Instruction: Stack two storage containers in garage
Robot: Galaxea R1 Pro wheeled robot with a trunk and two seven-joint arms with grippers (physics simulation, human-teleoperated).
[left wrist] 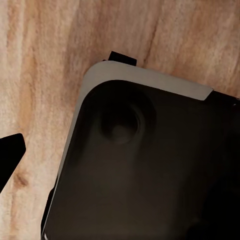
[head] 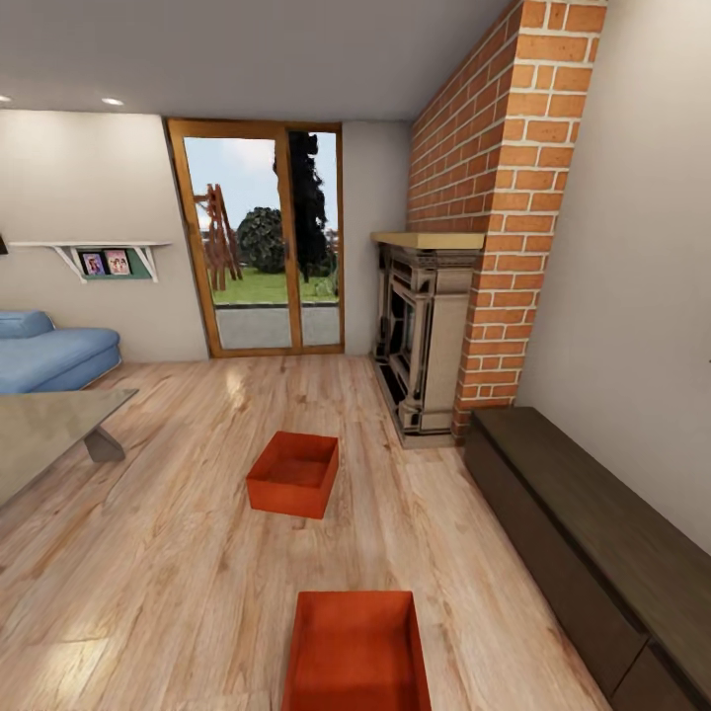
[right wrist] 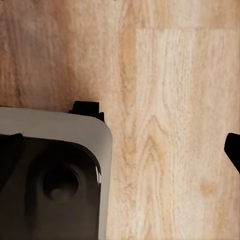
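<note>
Here, in the head view, the near storage container (head: 357,652) lies on the wood-plank floor (head: 178,553) straight ahead and the far storage container (head: 293,473) beyond it near the fireplace (head: 420,336), so I would roll squarely to the near one, while both wrist views look down on planks and the robot's dark base (left wrist: 150,170), and whether either gripper is open I cannot tell.

Two orange-red bins, near (head: 357,652) and far (head: 293,473), apparently empty, on wood floor.

Wood-plank floor (head: 178,553) carries 2 orange-red bins (head: 293,473).
</note>
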